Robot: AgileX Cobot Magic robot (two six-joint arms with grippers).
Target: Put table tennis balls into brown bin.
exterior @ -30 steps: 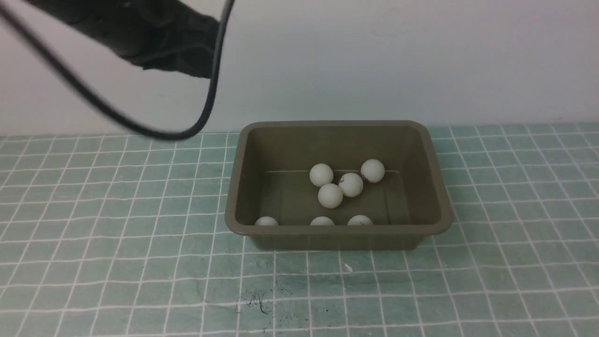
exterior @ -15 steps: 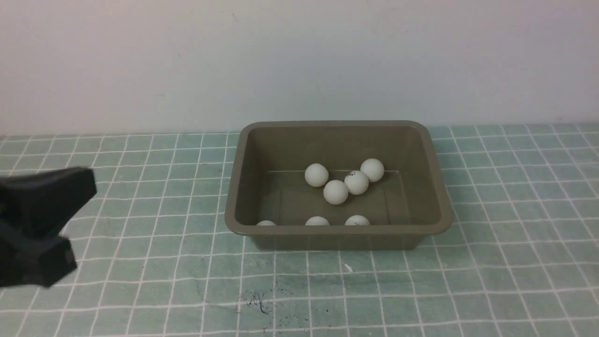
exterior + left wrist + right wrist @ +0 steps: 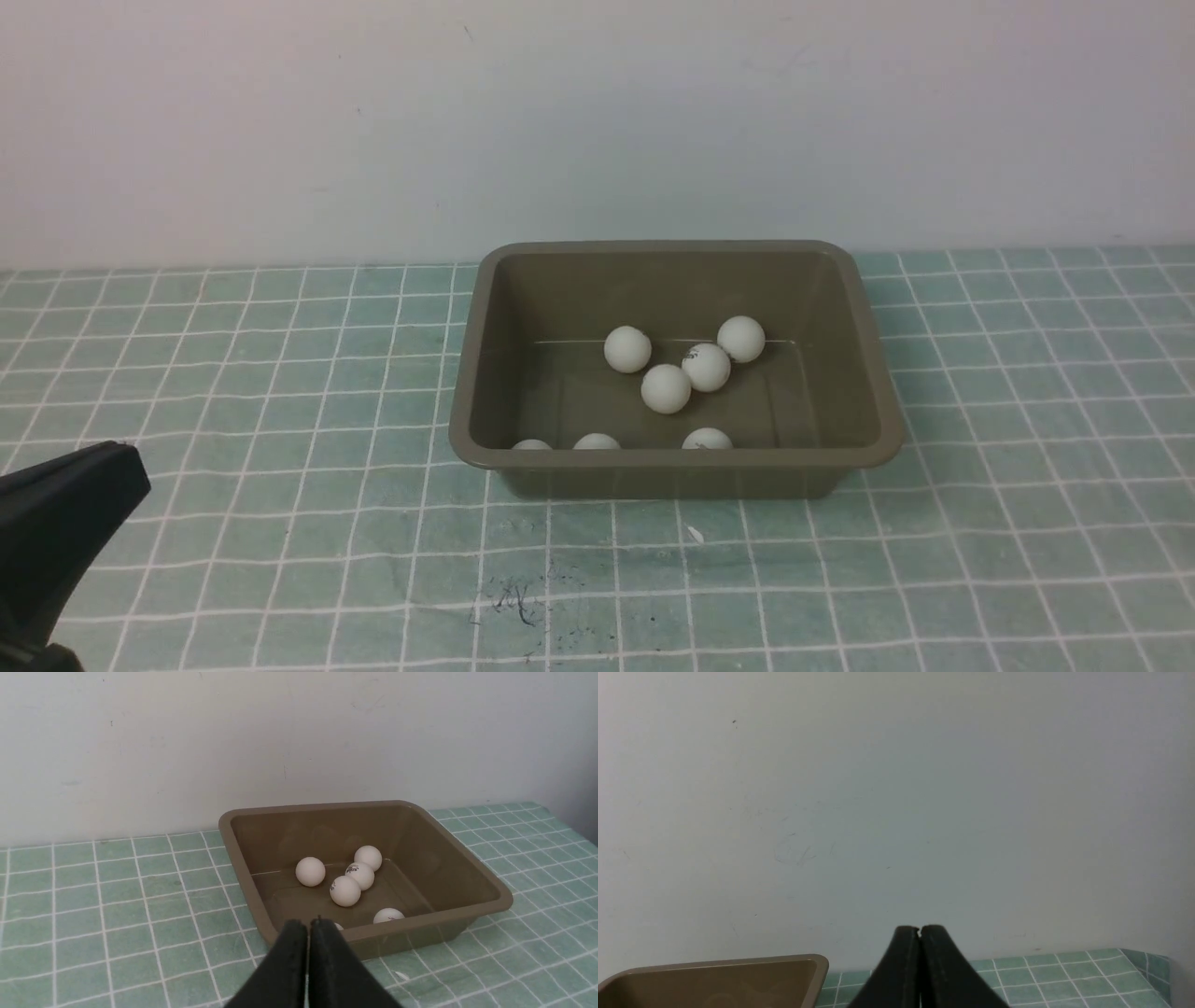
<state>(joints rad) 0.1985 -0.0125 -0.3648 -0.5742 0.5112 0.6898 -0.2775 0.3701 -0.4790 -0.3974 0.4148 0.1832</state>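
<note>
1. Seemingly done with loading; balls (image 3: 666, 388) lying inside bin (image 3: 672, 459), none visible on mat (image 3: 280, 373).
2. Left gripper (image 3: 308, 926) closed, empty; right gripper (image 3: 919, 930) likewise.
3. Next: probably only parking both grippers clear of bin.

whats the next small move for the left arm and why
Probably just draw the left gripper back to rest: all seven visible balls lie inside the bin, none shows on the mat, and the right gripper is shut and empty too.
</note>
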